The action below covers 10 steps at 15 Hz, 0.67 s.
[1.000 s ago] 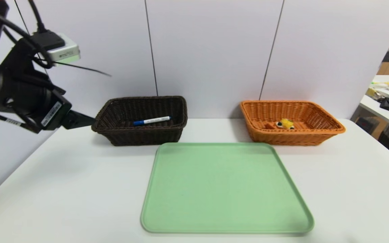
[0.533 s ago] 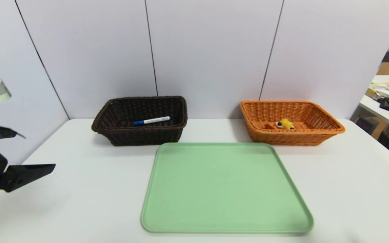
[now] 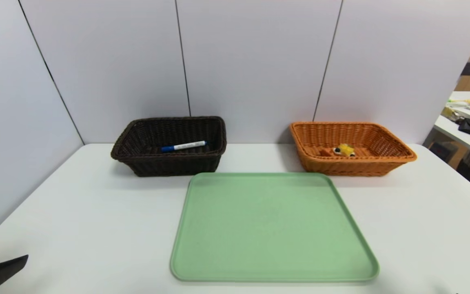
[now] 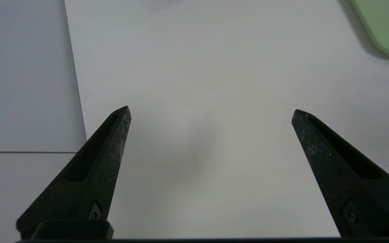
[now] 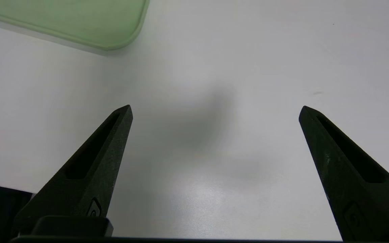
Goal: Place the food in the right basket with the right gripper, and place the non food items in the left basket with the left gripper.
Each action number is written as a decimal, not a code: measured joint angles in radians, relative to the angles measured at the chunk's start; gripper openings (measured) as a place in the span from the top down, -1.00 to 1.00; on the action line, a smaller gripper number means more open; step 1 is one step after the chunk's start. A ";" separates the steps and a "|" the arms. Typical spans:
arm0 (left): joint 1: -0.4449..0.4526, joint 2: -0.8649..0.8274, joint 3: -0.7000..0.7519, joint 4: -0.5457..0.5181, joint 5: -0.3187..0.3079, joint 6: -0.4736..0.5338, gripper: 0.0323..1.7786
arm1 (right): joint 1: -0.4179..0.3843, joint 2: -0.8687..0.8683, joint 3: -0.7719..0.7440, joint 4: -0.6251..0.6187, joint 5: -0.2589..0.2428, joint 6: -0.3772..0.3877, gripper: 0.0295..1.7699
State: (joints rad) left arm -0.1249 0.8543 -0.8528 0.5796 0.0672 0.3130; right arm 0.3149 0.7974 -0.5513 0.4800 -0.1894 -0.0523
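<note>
**Items sorted into both baskets; grippers drawn back with jaws spread**

A flat pale green plastic tray with rounded corners lies bare in the middle of a white table and is taken here as the landmark. Beyond the tray's far left corner, a rectangular dark brown woven wicker basket is set against the grey wall panels. A white marker pen with a blue cap and blue end is seen lying inside it, resting on the bottom. The red rubber duck cannot be made out in any view.

Beyond the tray's far right corner, a rectangular orange-tan woven wicker basket with a flared rim is placed. A small orange-brown toy waffle wedge topped with yellow fruit and dark berries is held within it, near the middle of the floor.

The left gripper is positioned above bare tabletop to the near left of the tray; its black pointed fingers are spread wide with nothing between them. In the head view only one fingertip is shown at the lower left edge.

The right gripper is parked above the table off the tray's near right corner, likewise released and holding nothing.
</note>
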 joint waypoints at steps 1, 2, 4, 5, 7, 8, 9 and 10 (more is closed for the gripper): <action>0.024 -0.025 0.029 -0.012 -0.001 -0.002 -0.90 | -0.023 -0.004 0.000 -0.001 -0.006 -0.007 -0.92; 0.047 -0.048 0.057 -0.025 -0.002 -0.001 -0.90 | -0.050 -0.006 -0.003 -0.005 -0.013 -0.010 -0.92; 0.081 -0.092 0.111 -0.050 -0.005 -0.002 -0.90 | -0.090 -0.010 -0.006 -0.008 -0.022 -0.016 -0.92; 0.092 -0.117 0.136 -0.058 -0.005 -0.004 -0.90 | -0.107 -0.014 -0.006 -0.008 -0.034 -0.016 -0.92; 0.100 -0.167 0.173 -0.062 -0.019 -0.015 -0.90 | -0.140 -0.027 -0.006 -0.008 -0.044 -0.016 -0.92; 0.101 -0.191 0.184 -0.059 -0.029 -0.029 -0.90 | -0.159 -0.037 -0.006 -0.007 -0.046 -0.016 -0.92; 0.103 -0.213 0.193 -0.056 -0.037 -0.035 -0.90 | -0.178 -0.048 -0.006 -0.007 -0.048 -0.016 -0.92; 0.105 -0.234 0.202 -0.055 -0.041 -0.039 -0.90 | -0.198 -0.061 -0.006 -0.007 -0.048 -0.016 -0.92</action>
State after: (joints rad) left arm -0.0202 0.6204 -0.6504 0.5249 0.0257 0.2745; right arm 0.1172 0.7364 -0.5570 0.4732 -0.2374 -0.0683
